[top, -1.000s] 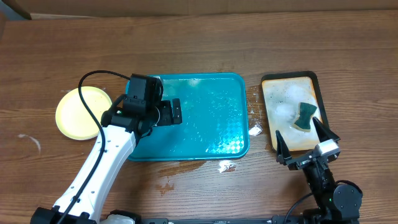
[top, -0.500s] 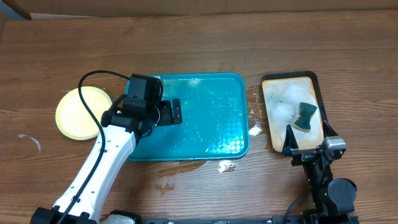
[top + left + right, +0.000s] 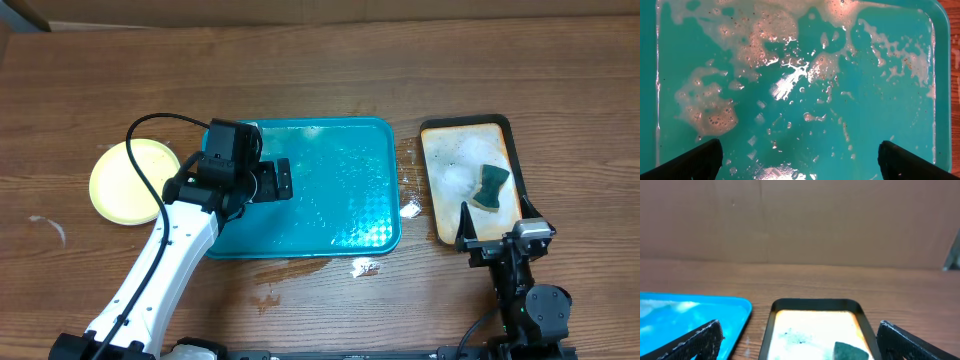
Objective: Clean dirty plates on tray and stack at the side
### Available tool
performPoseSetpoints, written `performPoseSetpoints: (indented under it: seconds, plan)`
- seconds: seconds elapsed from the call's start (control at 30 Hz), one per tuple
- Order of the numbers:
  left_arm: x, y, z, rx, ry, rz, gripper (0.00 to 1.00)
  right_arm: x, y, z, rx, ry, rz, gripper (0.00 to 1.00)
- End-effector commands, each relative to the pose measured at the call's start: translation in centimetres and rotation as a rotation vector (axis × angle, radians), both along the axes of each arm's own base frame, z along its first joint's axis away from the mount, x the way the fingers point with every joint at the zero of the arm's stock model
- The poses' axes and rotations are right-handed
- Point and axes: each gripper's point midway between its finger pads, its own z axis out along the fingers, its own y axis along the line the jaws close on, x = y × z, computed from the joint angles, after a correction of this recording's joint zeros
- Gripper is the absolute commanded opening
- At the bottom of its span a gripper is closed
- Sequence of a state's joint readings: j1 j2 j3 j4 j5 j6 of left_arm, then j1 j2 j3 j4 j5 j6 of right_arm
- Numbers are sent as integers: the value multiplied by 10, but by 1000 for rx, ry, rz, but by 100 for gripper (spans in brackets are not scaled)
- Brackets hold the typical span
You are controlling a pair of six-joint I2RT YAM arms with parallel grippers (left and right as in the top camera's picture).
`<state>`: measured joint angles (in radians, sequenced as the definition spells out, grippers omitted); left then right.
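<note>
Both claws released, empty: left claw (image 3: 283, 180) over sudsy tray (image 3: 360, 215), right claw (image 3: 495, 222) near sponge (image 3: 490, 187). Plate (image 3: 125, 185) on counter (image 3: 300, 80) left of tray. Risk: left arm swinging back could clip wet plate.

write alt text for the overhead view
A wet, soapy teal tray with no plates on it sits central, the left pincer open over its left side. Left of it lies a pale yellow plate; right of it, a beige tray with a green sponge and the open right pincer.
</note>
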<state>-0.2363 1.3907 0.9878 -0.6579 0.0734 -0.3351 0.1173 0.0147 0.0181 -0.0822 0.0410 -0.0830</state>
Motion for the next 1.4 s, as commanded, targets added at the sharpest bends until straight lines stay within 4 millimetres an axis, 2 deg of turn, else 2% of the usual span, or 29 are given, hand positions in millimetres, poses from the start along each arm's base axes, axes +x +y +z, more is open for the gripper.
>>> performPoseSetpoints:
  seconds: [0.0,1.27,1.37]
  plan:
    - [3,-2,6,5,-22,-12,100,-1,5,-3,-76,-9,31,100]
    - [3,-2,6,5,-22,-12,100,-1,4,-2,-70,-9,30,100]
    - [3,3,5,28,-20,0,100,-1,4,-2,-70,-9,30,100]
